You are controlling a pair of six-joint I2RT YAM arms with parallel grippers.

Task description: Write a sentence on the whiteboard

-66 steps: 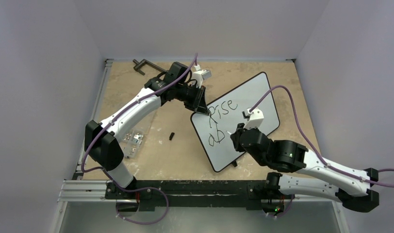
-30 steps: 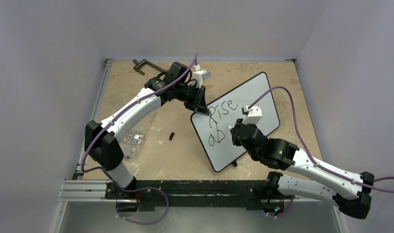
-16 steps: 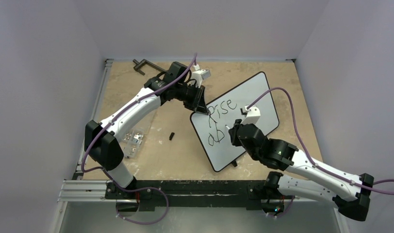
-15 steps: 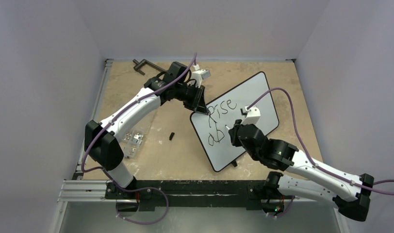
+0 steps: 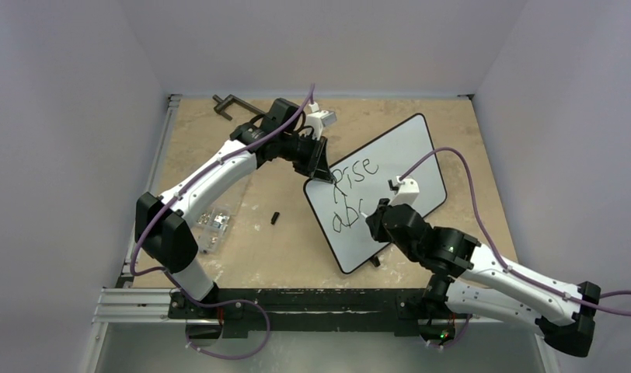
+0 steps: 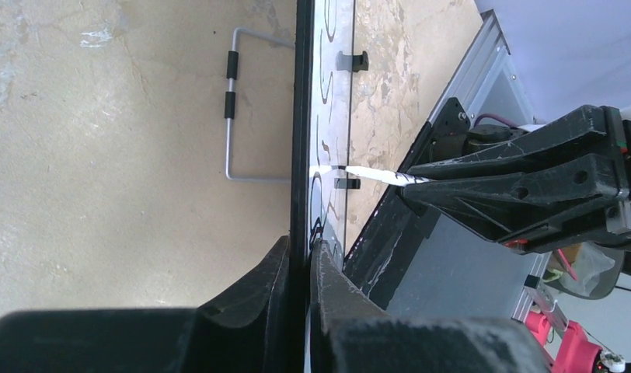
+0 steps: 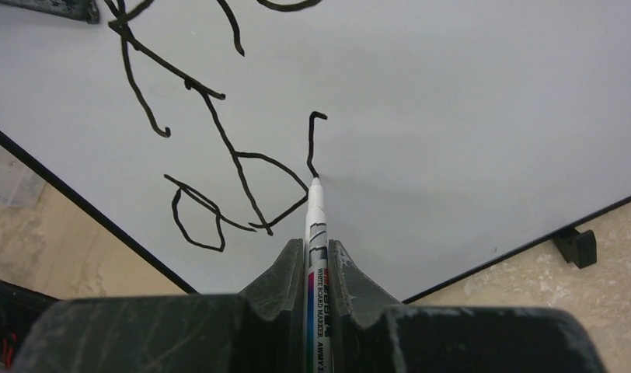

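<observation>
The middle of the top view is taken up by the whiteboard (image 5: 412,151), set slantwise. Its upper-left corner is clamped by the left tool (image 5: 320,172), and the upper left of the frame is barred by that arm. The board's lower part is overhung by the right tool (image 5: 372,218), closed on a marker (image 7: 315,225) whose tip meets the board. Bare surface (image 5: 289,252) is found left of and below the board, interrupted by a small black piece (image 5: 274,218) and, further left, a clear packet (image 5: 213,227). A metal clamp (image 5: 233,104) is noted at the top left. The board's upper-right portion is crossed by a purple cable.
</observation>
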